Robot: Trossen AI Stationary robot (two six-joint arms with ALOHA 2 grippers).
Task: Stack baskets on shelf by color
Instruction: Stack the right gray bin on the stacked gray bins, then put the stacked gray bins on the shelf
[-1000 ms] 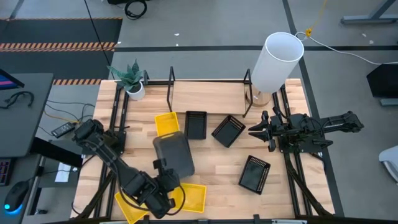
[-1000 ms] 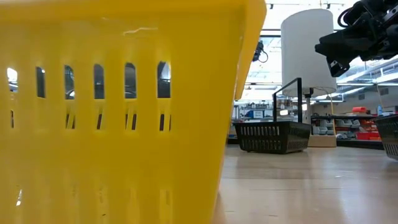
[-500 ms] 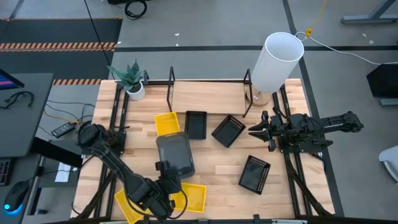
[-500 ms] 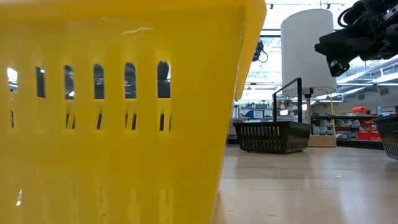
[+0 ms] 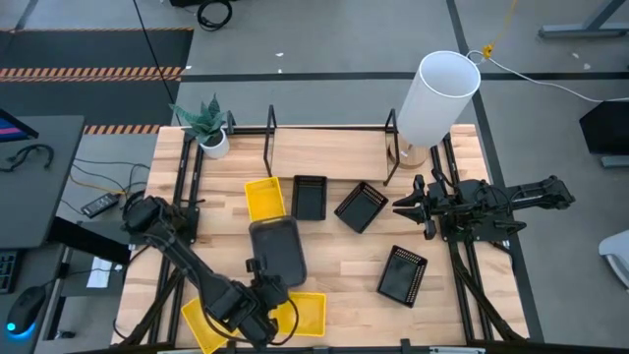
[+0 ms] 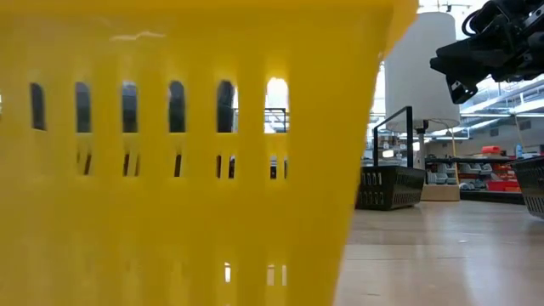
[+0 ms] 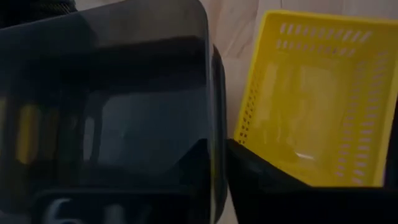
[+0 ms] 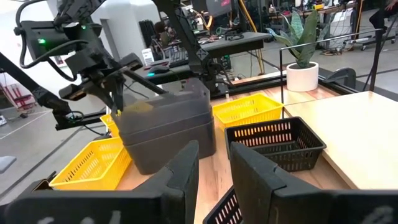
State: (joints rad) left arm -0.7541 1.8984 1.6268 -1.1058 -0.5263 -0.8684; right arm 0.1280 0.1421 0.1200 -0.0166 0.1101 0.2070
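Nearest the table's front edge: left gripper (image 5: 263, 295) opening at the near rim of the grey basket (image 5: 276, 249), that basket lying just beyond the fingers with its long axis running away toward the shelf (image 5: 270, 129) at the back. Yellow basket (image 5: 306, 312) right beside the gripper, a second yellow one (image 5: 200, 324) on its other side, a third (image 5: 262, 195) just past the grey load's far end. Left arm plainly the nearer one; straight push forward looks like the line to the rack. Further out, black baskets (image 5: 309, 197) scattered mid-table, one (image 5: 402, 273) well off toward the right arm. Right gripper (image 5: 411, 208) parked above the table's right edge, fingers parted, holding nothing. Pale wood table (image 5: 344, 256), white cylinder (image 5: 436, 96) and potted plant (image 5: 206, 126) at the far corners, grey floor beyond.
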